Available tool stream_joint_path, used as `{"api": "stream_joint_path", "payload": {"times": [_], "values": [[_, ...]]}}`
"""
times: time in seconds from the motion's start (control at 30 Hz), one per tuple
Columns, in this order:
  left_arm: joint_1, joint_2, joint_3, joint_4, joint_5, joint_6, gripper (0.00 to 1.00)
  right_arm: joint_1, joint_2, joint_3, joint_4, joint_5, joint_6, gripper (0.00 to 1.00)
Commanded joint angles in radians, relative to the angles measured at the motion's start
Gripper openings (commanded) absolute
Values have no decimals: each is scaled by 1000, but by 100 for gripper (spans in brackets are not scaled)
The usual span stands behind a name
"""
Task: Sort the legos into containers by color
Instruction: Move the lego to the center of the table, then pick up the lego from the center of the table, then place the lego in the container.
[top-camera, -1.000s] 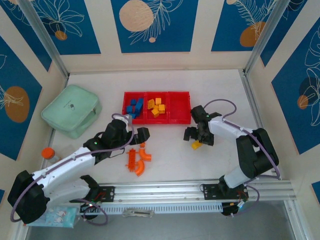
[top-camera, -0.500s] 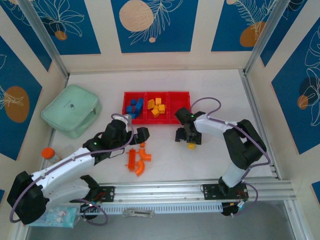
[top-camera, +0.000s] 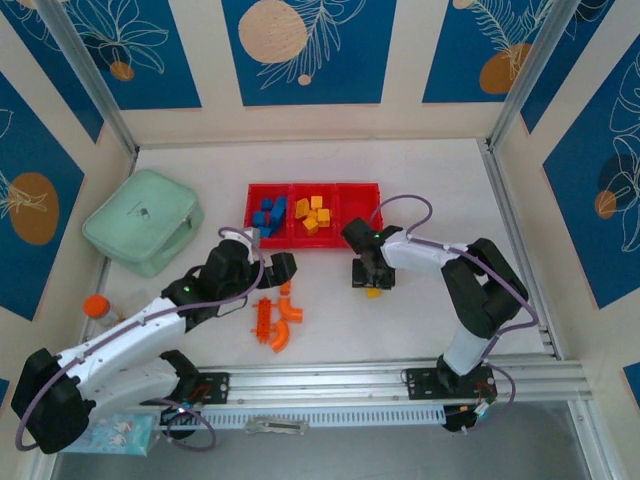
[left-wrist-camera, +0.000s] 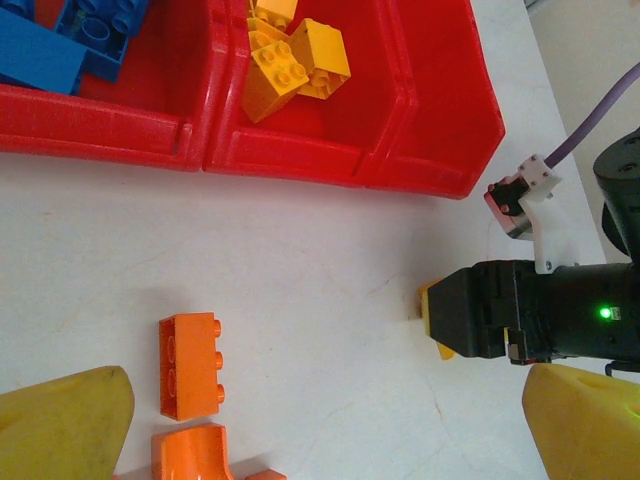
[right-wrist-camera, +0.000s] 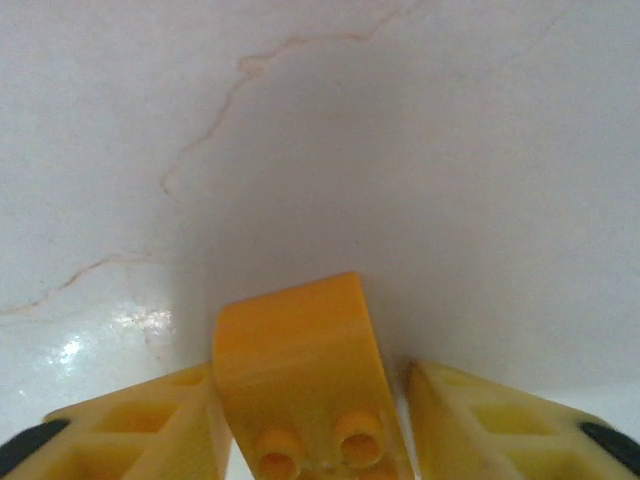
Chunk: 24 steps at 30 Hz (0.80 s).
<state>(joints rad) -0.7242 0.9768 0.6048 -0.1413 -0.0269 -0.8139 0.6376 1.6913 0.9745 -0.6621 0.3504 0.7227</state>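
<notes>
The red tray (top-camera: 313, 243) lies at mid table, with blue legos (top-camera: 268, 213) in its left compartment and yellow legos (top-camera: 312, 213) in the middle one. Its front wall (left-wrist-camera: 300, 165) runs across the left wrist view. My right gripper (top-camera: 368, 278) points down at the table in front of the tray. It is closing on a yellow lego (right-wrist-camera: 300, 380) that rests on the table, its yellow corner (left-wrist-camera: 428, 305) poking out. Orange legos (top-camera: 277, 320) lie in front of my left gripper (top-camera: 270, 270), which is open above the table. An orange brick (left-wrist-camera: 190, 365) is near its left fingertip (left-wrist-camera: 60, 420).
A mint-green case (top-camera: 143, 220) sits at the left. An orange-capped bottle (top-camera: 96, 306) stands near the left edge. A metal rail (top-camera: 400, 380) crosses the near edge, and walls enclose the table.
My right gripper moved left, nudging the yellow lego with it, and its jaws closed in on the lego. The left arm barely moved.
</notes>
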Motion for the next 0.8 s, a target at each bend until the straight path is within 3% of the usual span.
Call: {"api": "stream_joint_path", "payload": {"times": [0.0,0.2,0.47,0.77], "values": [[-9,8,-5,15,-5,-11,99,9,4,-12,-27,8,-9,43],[-8,-6,-3,5,-14,-8,99,32,-19,23,-36,43,-46,27],[22,-26,37,-61,-28,29,99,77,-76,174,-24,70,-123,25],[131,-78,81,-172,-7,76,99,68,171,540,24,110,-239,24]]}}
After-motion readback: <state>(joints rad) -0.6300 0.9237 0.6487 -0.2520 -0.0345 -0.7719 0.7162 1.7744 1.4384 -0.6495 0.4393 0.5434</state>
